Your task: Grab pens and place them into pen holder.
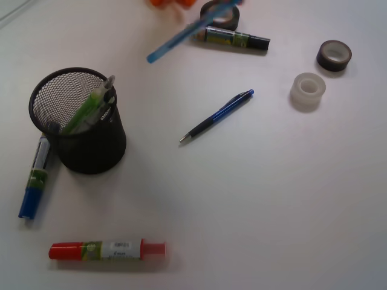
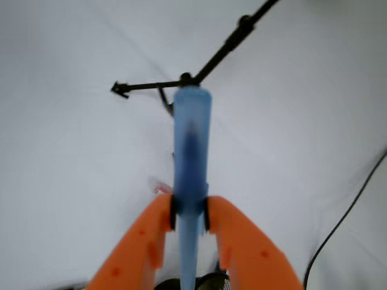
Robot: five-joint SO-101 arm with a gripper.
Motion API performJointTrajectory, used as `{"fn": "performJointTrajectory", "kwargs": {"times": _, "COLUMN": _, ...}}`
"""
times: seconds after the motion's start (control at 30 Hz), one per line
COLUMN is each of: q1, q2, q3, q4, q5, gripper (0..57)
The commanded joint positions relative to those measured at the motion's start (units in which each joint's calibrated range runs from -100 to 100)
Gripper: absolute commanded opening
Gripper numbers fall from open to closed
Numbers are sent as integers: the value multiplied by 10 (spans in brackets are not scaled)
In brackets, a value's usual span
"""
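Tool [image 2: 189, 212] around light blue pen [image 2: 191, 151]

Seen from the wrist: orange gripper [image 2: 190, 212] entering from 6 o'clock, both fingers [image 2: 144, 241] converging toward 12 o'clock and clamped on the translucent light blue pen [image 2: 191, 145], which juts straight out past the tips. In the front view, only a sliver of orange at the 12 o'clock edge, raised off the worktop [image 1: 272, 199]. Arm and wrist out of sight.
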Motion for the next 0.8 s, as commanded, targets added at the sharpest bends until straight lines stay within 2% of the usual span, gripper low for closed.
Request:
{"fn": "performJointTrajectory", "kwargs": {"times": 0.0, "q1": 36, "q2": -116, "q3": 178, "q4": -208, "q5": -35, "gripper": 4}}
{"fn": "performJointTrajectory", "kwargs": {"times": 0.23, "q1": 110, "q2": -240, "q3": 525, "q4": -554, "q5": -86, "gripper": 4}}
{"fn": "performJointTrajectory", "kwargs": {"times": 0.37, "q1": 148, "q2": -243, "q3": 645, "q4": -688, "q5": -108, "gripper": 4}}
{"fn": "performJointTrajectory", "kwargs": {"times": 0.7, "q1": 190, "q2": -116, "q3": 715, "q4": -816, "q5": -138, "gripper": 9}}
{"fn": "performJointTrajectory", "kwargs": {"times": 0.77, "q1": 186, "q2": -89, "q3": 715, "q4": -844, "q5": -136, "gripper": 46}}
